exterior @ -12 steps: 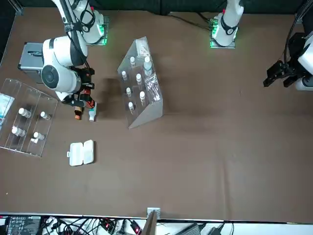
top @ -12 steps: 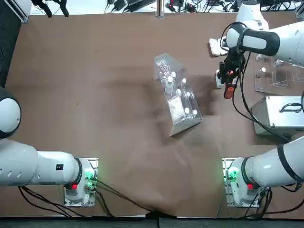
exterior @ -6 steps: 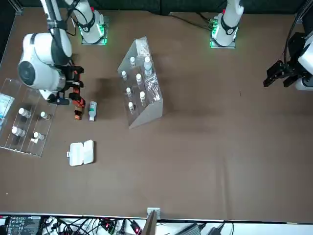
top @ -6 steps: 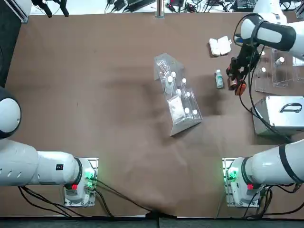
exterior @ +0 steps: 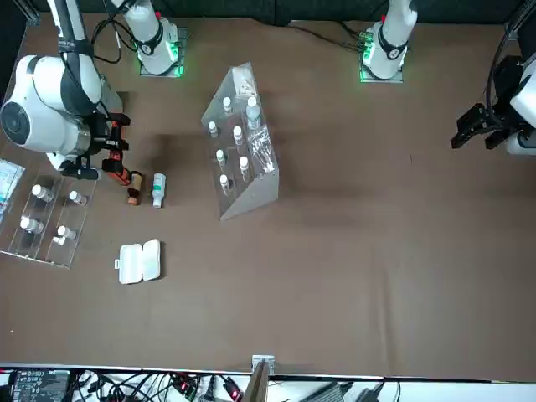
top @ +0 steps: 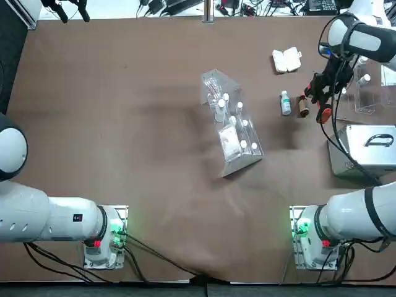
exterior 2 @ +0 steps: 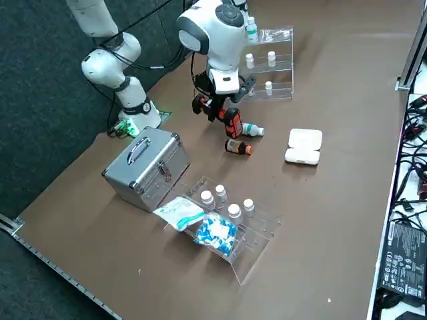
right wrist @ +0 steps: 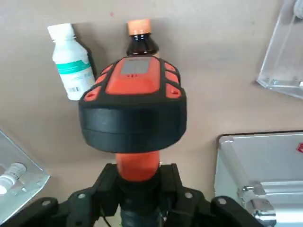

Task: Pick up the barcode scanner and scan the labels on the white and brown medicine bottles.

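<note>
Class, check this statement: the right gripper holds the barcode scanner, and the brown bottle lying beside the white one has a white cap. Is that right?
Not quite: the brown bottle has an orange cap, as the right wrist view shows. The right gripper does hold the barcode scanner, and the brown bottle does lie beside the white one.

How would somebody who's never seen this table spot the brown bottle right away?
Find the silver case near the robot. Toward the white folded case lie two small bottles. It's the amber one with an orange cap; its neighbour is white-capped.
</note>
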{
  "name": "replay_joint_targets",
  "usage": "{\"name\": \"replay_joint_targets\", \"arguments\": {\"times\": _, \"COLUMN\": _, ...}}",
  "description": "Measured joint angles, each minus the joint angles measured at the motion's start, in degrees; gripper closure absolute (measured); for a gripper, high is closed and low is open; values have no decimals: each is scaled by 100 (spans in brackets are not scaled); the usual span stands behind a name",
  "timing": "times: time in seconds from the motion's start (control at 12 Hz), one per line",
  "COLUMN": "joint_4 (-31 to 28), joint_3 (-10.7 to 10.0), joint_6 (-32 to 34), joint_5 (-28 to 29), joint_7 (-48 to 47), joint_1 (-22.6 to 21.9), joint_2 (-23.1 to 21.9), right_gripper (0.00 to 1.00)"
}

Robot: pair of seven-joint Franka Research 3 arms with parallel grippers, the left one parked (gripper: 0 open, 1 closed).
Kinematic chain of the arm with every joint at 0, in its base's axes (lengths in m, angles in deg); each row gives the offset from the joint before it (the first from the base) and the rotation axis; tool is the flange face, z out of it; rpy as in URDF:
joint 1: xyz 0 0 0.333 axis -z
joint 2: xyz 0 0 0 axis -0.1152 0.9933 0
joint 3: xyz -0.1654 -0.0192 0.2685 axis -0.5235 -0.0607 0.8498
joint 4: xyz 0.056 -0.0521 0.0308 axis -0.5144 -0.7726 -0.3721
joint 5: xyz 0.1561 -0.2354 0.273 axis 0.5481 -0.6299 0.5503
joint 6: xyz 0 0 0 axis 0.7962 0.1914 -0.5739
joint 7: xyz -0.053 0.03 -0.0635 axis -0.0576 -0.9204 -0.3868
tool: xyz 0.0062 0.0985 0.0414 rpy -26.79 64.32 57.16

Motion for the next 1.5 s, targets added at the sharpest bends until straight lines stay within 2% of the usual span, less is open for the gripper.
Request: {"name": "replay_joint_targets", "arguments": {"times": 1.5, "joint_4": -2, "joint_3": 1, "joint_6": -152, "joint_5": 0, "joint_7": 116, "joint_1": 188, "joint_2": 273, "right_gripper": 57}}
